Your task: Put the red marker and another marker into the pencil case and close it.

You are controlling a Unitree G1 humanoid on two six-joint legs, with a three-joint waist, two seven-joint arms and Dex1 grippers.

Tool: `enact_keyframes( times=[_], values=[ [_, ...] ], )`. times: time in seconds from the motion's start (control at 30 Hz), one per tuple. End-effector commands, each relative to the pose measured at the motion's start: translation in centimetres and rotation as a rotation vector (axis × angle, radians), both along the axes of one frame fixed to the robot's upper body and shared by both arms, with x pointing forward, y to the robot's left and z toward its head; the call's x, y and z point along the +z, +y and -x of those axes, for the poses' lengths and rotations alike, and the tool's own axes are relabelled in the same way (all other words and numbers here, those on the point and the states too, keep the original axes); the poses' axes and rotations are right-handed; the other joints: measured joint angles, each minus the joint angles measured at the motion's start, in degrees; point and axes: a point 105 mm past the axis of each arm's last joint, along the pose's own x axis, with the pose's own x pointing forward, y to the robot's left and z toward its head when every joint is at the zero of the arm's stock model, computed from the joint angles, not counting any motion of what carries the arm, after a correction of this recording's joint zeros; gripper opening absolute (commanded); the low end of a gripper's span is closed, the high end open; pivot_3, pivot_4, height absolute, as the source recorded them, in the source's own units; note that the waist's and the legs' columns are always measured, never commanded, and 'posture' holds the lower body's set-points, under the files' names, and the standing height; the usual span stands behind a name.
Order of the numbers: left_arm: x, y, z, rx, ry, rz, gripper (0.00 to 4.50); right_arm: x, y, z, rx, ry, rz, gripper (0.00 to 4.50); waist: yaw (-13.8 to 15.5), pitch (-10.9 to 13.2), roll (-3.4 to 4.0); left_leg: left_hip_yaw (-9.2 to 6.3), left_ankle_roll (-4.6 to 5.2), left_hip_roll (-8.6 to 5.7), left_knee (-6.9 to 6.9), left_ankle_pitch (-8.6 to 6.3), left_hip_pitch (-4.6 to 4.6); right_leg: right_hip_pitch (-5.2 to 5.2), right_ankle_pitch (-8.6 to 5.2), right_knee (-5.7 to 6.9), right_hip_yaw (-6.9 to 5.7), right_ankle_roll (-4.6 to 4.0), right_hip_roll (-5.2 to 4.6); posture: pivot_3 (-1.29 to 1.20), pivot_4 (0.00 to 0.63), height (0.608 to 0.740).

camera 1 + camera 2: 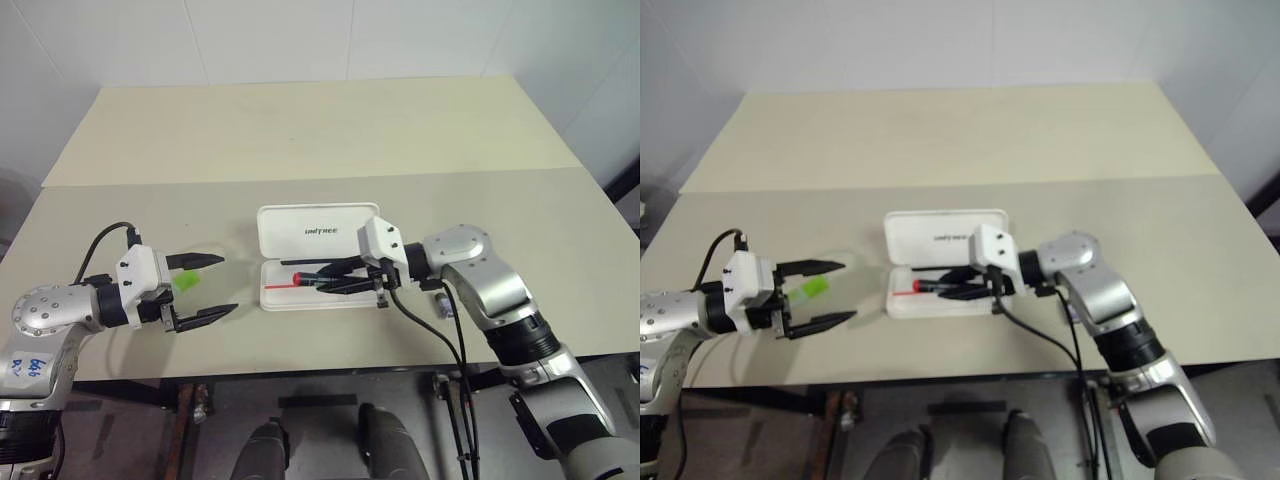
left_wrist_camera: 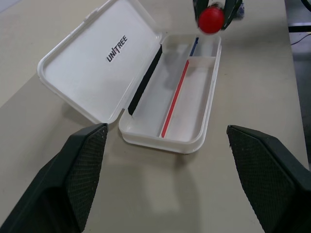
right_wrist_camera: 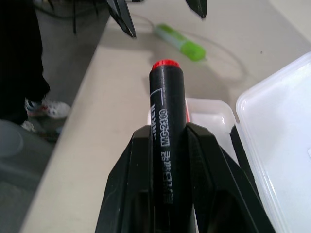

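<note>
Red marker (image 3: 165, 141), a slim black barrel with a red end, is seen clamped between the two black fingers of the right claw (image 1: 335, 283) and is held just above the open tray of the pencil case (image 1: 322, 300), at the centre of the left eye view. Its red tip is pointed toward the left of the frame, over the left half of the tray. The pencil case is lying open on the beige table (image 1: 300, 130), its white lid (image 1: 317, 232) with dark lettering laid back flat toward the top of the frame and its tray toward the bottom edge. Inside the tray, a red stripe (image 2: 175, 98) and a short blue stripe (image 2: 194, 46) are shown in the left wrist view. The other marker, a chunky lime-green one (image 1: 185, 284), is resting on the table at the left of the frame, well apart from the case. It is framed between the fingers of the left claw (image 1: 212, 287), which are spread wide apart with nothing held, the tips pointed toward the case. A small dark stub (image 1: 441, 302) is lying on the table right of centre, partly hidden by the right arm.
</note>
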Motion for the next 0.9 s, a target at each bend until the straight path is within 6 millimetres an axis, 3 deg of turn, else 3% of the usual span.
enact_keyframes(
  times=[0.03, 0.47, 0.7, 0.8, 0.83, 0.9],
  values=[
    [1.3, -0.1, 0.2, 0.005, -0.056, 0.015, 4.18, 0.9, 1.2, -0.5, 0.037, -0.113, 0.007, 0.58, 0.0, 0.0, 0.0, 0.0, 0.0, 0.0, 0.0, 0.0, 0.0, 0.0, 0.0, 0.01, 0.0, 0.0, 0.0, 0.0, 0.15, 0.74],
    [1.2, -0.3, 0.2, 0.015, -0.053, 0.025, 4.18, 0.4, 3.0, -2.3, 0.003, -0.219, 0.004, 0.58, 0.0, 0.0, 0.0, 0.0, -0.01, 0.0, -0.07, -0.01, -0.02, 0.0, 0.0, 0.12, -0.02, 0.0, 0.0, 0.0, 0.15, 0.74],
    [1.0, -0.5, 0.1, 0.012, -0.053, 0.031, 4.18, 0.4, 2.9, -2.4, 0.005, -0.24, -0.006, 3.08, -0.1, 0.0, 0.0, 0.0, -0.01, 0.01, -0.07, -0.01, -0.01, 0.0, 0.0, 0.13, -0.02, 0.0, 0.02, 0.0, 0.15, 0.74],
    [1.0, -0.6, 0.1, 0.009, -0.053, 0.033, 4.18, 1.2, 3.1, -2.1, 0.013, -0.231, -0.044, 4.24, -0.1, 0.0, 0.0, 0.0, -0.01, 0.01, -0.07, -0.01, -0.01, 0.0, 0.0, 0.13, -0.01, 0.0, 0.02, 0.0, 0.15, 0.74],
    [1.0, -0.7, 0.0, 0.008, -0.054, 0.034, 4.18, 1.8, 3.2, -2.0, 0.009, -0.213, -0.075, 4.47, -0.1, 0.0, 0.0, 0.0, -0.01, 0.01, -0.07, -0.01, -0.01, 0.0, 0.0, 0.13, -0.01, 0.0, 0.01, 0.0, 0.15, 0.74],
    [1.0, -0.7, 0.0, 0.007, -0.054, 0.034, 4.18, 3.1, 3.3, -1.7, -0.01, -0.146, -0.151, 4.47, -0.1, 0.0, 0.0, 0.0, -0.01, 0.01, -0.07, -0.01, -0.01, 0.0, 0.0, 0.13, -0.01, 0.0, 0.01, 0.0, 0.15, 0.74]
  ],
)
